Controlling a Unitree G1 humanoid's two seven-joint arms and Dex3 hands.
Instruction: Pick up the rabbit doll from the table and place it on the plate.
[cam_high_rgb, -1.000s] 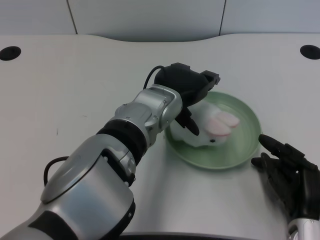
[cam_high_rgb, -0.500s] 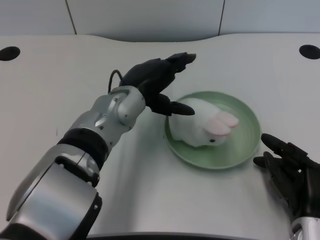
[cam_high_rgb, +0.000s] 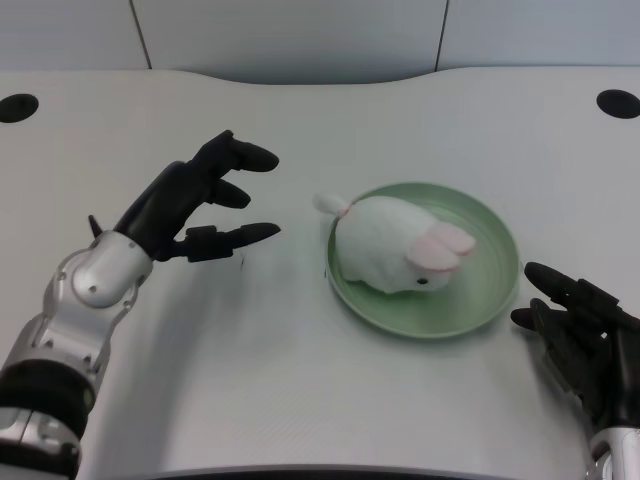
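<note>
Fingers (cam_high_rgb: 235, 195) of the left hand (cam_high_rgb: 190, 210) are spread apart and nothing is held in them. The hand is seen at about nine o'clock from the plate (cam_high_rgb: 495, 250), well apart from it, above the table (cam_high_rgb: 300, 380).

The doll (cam_high_rgb: 385, 255) is already lying on the plate, so the placing step looks done. It is judged that little is left to do. For the next move, only a pull of the hand away toward the robot's own side would be called for, with the doll left alone.

The doll is white and soft-looking, with pink ears that point to about three o'clock. A small dark eye can be seen low on its face. Its little tail sticks out over the plate's rim at about ten o'clock. Most of the body is kept inside the green rim.
</note>
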